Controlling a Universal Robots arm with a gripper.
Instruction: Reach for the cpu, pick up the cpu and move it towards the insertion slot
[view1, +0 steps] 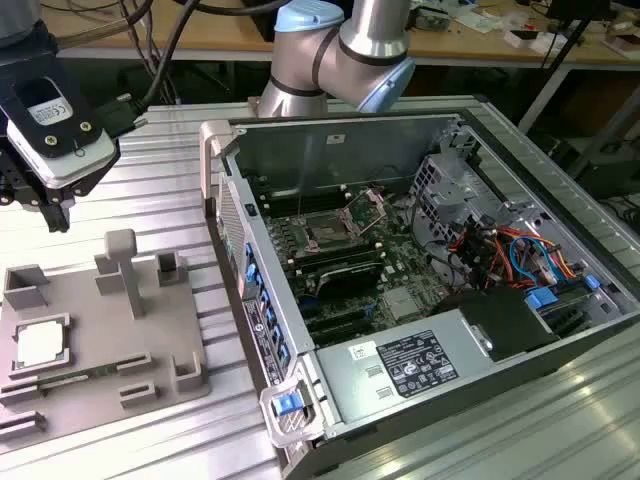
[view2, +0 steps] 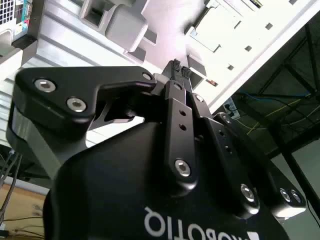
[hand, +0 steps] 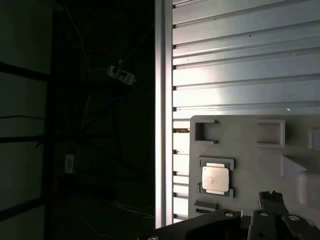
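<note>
Tool (view1: 45, 205) hangs over the ribbed bench (view1: 160, 170) at the ext. view's left, above the far edge of the grey plate (view1: 100, 335) and clear of it. In the second wrist view the tips (view2: 174, 65) sit pressed close together w/ nothing between them: closed up, empty. Cpu (view1: 40, 343) lies flat in its square pocket on the plate, untouched. In the first wrist view the cpu (hand: 215, 179) is near the tool (hand: 271, 196) but apart from it. Slot (view1: 325, 232) sits in the green board inside the open case (view1: 400, 140), well apart toward the ext. view's right, latch frame tilted up.
</note>
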